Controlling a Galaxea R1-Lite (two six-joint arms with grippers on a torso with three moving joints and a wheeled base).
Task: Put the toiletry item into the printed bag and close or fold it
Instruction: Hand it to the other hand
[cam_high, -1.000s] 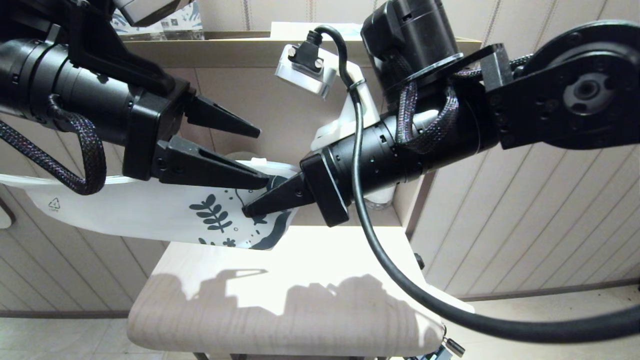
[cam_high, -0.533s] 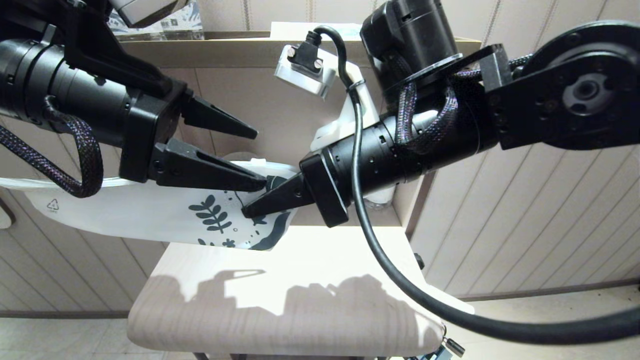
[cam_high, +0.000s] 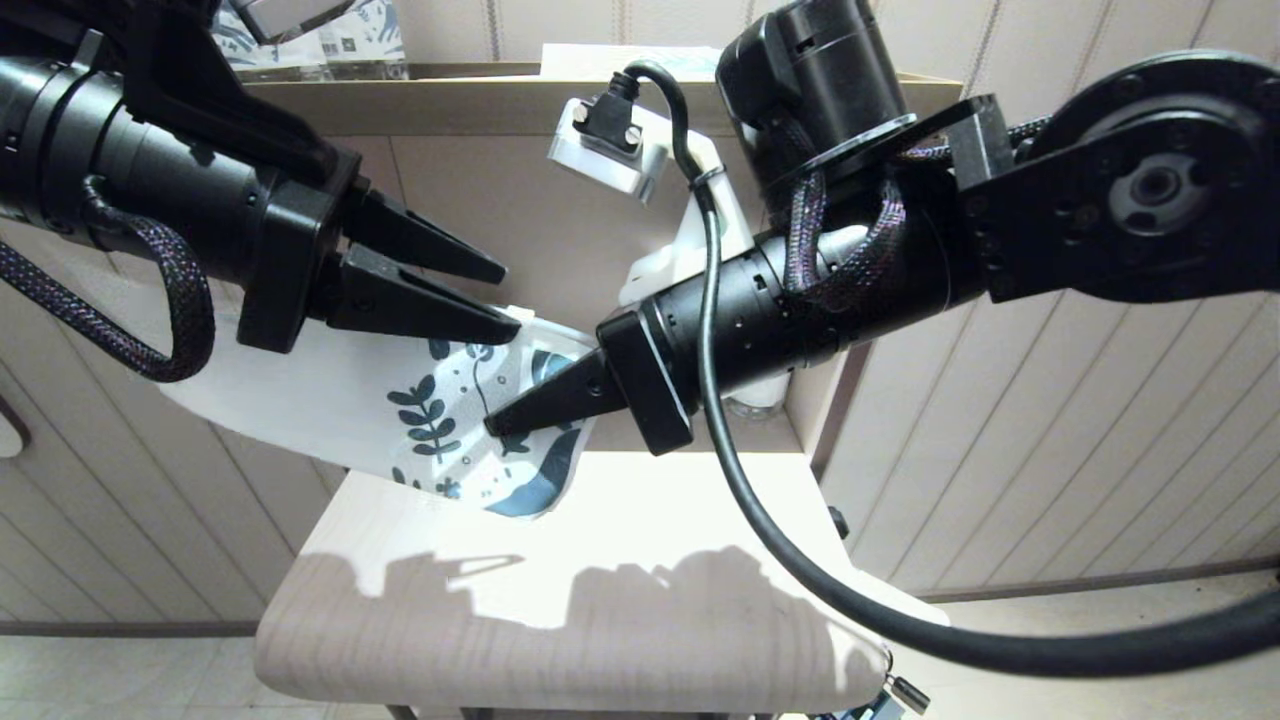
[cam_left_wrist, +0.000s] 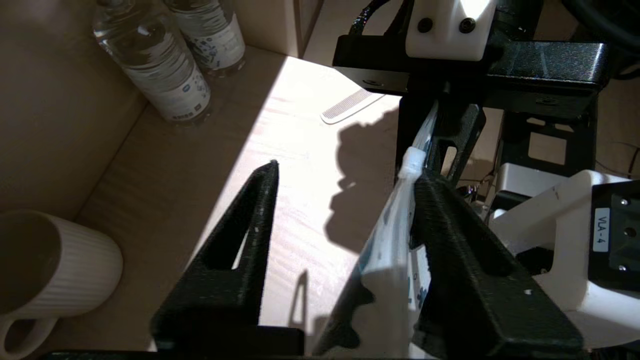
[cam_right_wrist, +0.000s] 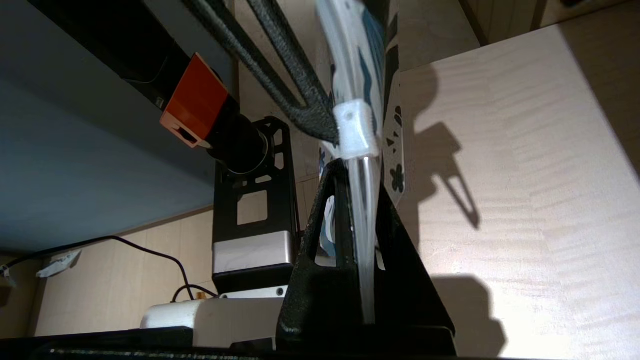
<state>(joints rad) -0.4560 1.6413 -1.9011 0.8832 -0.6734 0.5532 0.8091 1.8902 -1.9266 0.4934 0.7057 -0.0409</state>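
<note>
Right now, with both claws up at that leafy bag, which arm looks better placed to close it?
Probably the left. The right gripper is shut on the printed bag, holding it above the table; the left gripper has open fingers at the bag's top edge strip.

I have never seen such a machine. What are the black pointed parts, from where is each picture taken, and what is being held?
The black pointed parts are the finger pairs of two robot arms. One picture looks down from the robot's head; the other two are taken from cameras on each wrist. The right gripper is shut on the printed bag, a flat white plastic pouch with dark blue-teal leaves, held in the air above the pale wooden table. The left gripper has its fingers apart, with one finger against the bag's top edge. On the table lie a slim white stick, the toiletry item, two clear bottles and a white ribbed mug.
</note>
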